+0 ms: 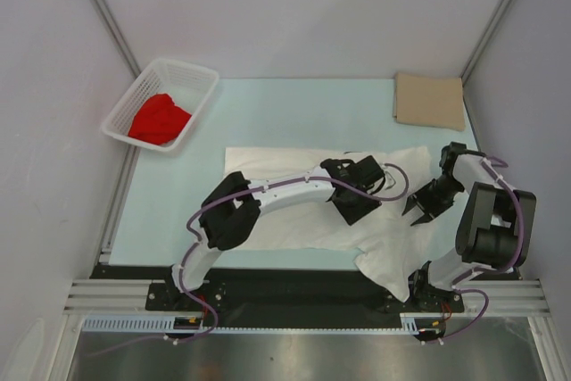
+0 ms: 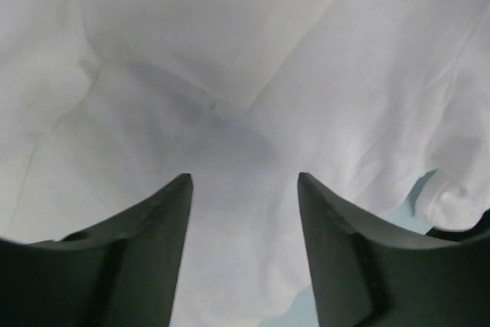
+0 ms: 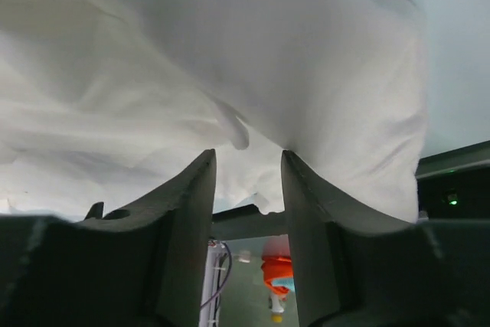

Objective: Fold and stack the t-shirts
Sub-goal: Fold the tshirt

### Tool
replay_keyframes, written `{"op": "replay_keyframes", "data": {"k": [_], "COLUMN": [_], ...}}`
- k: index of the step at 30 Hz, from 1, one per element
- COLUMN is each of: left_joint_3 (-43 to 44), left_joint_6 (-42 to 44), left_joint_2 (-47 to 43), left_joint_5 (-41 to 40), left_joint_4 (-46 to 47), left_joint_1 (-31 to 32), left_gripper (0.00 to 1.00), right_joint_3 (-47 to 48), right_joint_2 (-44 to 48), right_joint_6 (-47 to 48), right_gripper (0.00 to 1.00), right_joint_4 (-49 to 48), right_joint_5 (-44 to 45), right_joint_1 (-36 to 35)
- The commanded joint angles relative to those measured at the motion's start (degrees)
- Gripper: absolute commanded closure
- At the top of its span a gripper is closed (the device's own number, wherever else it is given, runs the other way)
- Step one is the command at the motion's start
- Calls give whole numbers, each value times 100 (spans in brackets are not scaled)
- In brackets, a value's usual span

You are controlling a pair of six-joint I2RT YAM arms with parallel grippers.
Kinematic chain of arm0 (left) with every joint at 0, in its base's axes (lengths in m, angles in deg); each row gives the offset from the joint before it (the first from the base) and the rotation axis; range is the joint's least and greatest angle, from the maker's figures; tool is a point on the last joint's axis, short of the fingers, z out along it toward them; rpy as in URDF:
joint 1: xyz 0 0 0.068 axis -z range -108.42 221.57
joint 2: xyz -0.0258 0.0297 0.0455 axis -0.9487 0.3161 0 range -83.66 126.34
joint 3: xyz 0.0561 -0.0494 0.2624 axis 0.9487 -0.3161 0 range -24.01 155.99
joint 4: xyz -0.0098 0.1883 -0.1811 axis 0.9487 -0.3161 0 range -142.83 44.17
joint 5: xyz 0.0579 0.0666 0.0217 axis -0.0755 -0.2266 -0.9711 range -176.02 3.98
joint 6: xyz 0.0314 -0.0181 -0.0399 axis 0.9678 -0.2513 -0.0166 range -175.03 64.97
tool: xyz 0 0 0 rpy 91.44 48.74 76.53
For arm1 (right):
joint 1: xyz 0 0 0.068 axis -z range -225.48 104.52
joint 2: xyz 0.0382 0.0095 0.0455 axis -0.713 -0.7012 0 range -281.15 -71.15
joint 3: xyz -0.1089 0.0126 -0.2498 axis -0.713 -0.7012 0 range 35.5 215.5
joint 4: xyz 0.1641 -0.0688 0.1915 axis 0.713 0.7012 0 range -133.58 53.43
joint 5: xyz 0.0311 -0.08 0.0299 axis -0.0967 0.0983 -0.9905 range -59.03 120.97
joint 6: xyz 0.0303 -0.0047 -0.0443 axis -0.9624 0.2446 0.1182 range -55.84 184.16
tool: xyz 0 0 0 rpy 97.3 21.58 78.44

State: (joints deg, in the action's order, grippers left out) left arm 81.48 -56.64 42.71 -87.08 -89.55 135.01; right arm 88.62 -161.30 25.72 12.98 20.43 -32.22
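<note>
Red cloth sits bunched at the far left: the red t-shirt (image 1: pixel 159 120) lies inside the white lattice basket (image 1: pixel 202 95), which stands at the far left corner of the table (image 1: pixel 268 113). Across the middle of the pale table the white t-shirt (image 1: pixel 308 225) is spread out. It is rumpled toward its right side, and one corner hangs over the near edge. The left arm reaches over this shirt from the left. The left gripper (image 2: pixel 245 178) hangs close above the white cloth with its jaws well apart, holding nothing, and only creased fabric lies beneath them. Just to the right, the right gripper (image 3: pixel 247 155) is at the shirt's right edge, its jaws parted by a narrower gap. A small fold of white cloth hangs just beyond the fingertips, and the table's near edge shows through the gap. At the far right corner the tan t-shirt (image 1: pixel 430 102) lies flat as a folded rectangle, well apart from the white one.
</note>
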Motion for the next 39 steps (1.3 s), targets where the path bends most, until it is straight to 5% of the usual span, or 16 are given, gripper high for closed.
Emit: {"op": "replay_keyframes", "data": {"k": [1, 8, 12, 18, 28, 39], "left_joint_3": [-396, -1039, -1180, -1522, -2164, -2015], "left_joint_6": [-111, -629, -639, -1087, -1386, -1694], "left_joint_2": [-946, -2449, -2714, -2301, -1695, -1053], "left_joint_5": [297, 1106, 1169, 1845, 2312, 2532], "left_joint_4": [205, 584, 646, 812, 1270, 1252], "left_joint_1": [-323, -1771, -2948, -4276, -5192, -5571], "left_gripper": [33, 33, 39, 51, 54, 57], "right_joint_3": [337, 1725, 2728, 4001, 4856, 4690], "right_joint_2": [480, 156, -1000, -2225, -3131, -3439], "right_joint_6": [54, 635, 1065, 1496, 2050, 2077], "right_gripper": [54, 33, 34, 51, 67, 67], "right_joint_4": [-4, -863, -1234, -1191, -1156, -1102], "right_joint_5": [96, 449, 405, 211, 238, -70], "right_joint_1": [203, 256, 256, 230, 177, 72]}}
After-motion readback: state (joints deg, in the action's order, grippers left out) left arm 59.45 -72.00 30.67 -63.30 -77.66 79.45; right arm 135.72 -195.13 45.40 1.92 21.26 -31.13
